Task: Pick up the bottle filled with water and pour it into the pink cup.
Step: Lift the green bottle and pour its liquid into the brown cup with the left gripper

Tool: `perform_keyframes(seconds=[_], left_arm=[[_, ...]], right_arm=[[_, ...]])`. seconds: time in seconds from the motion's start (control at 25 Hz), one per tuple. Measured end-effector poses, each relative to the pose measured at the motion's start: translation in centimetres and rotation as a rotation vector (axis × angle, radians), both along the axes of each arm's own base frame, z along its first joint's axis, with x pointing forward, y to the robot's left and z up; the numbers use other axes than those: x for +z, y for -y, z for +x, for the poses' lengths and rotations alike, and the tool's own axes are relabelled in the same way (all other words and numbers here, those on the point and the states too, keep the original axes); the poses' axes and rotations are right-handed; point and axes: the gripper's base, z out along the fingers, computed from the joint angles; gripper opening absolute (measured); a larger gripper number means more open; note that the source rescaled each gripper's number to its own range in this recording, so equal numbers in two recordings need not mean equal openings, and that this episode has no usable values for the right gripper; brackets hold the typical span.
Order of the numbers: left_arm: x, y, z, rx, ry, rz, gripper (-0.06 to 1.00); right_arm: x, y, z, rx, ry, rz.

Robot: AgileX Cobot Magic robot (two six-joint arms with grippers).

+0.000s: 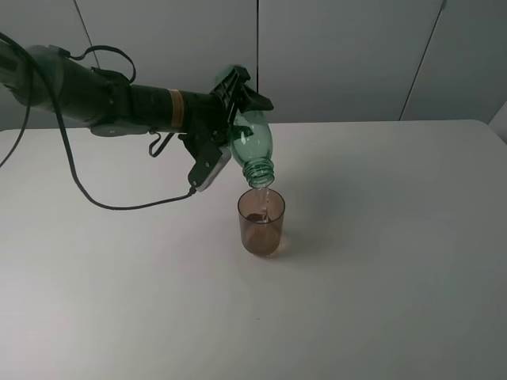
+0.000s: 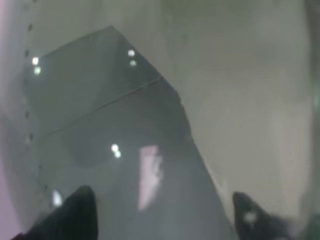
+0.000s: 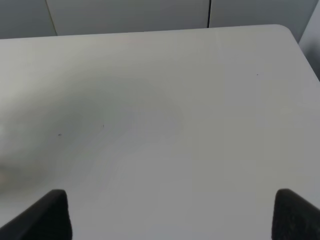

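Note:
In the exterior high view my left gripper (image 1: 236, 131) is shut on the green bottle (image 1: 255, 146). It holds the bottle tilted steeply, with the open neck pointing down just above the pink cup (image 1: 261, 224). A thin stream of water runs from the neck into the cup, which stands upright on the white table (image 1: 380, 277) with a little liquid in it. The left wrist view is blurred and shows my dark fingertips (image 2: 82, 215); the bottle between them fills the view. My right gripper (image 3: 172, 215) is open and empty over bare table, and is out of the exterior view.
A black cable (image 1: 103, 202) hangs from the left arm and loops low over the table to the left of the cup. Grey wall panels (image 1: 341, 55) stand behind the table's far edge. The table's right corner (image 3: 285, 30) shows in the right wrist view.

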Motion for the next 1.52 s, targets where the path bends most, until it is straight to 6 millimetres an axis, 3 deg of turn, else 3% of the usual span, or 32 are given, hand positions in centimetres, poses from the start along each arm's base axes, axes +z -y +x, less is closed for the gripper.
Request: perform_keyframes(seconds=[0.64, 1.52], left_arm=[[2.4, 0.2, -0.4, -0.07, 0.148, -0.009, 0.0], [2.5, 0.5, -0.9, -0.137, 0.222, 0.034, 0.0]], right_arm=[[0.0, 0.0, 0.0, 0.0, 0.0, 0.0], [0.0, 0.0, 0.0, 0.0, 0.0, 0.0]])
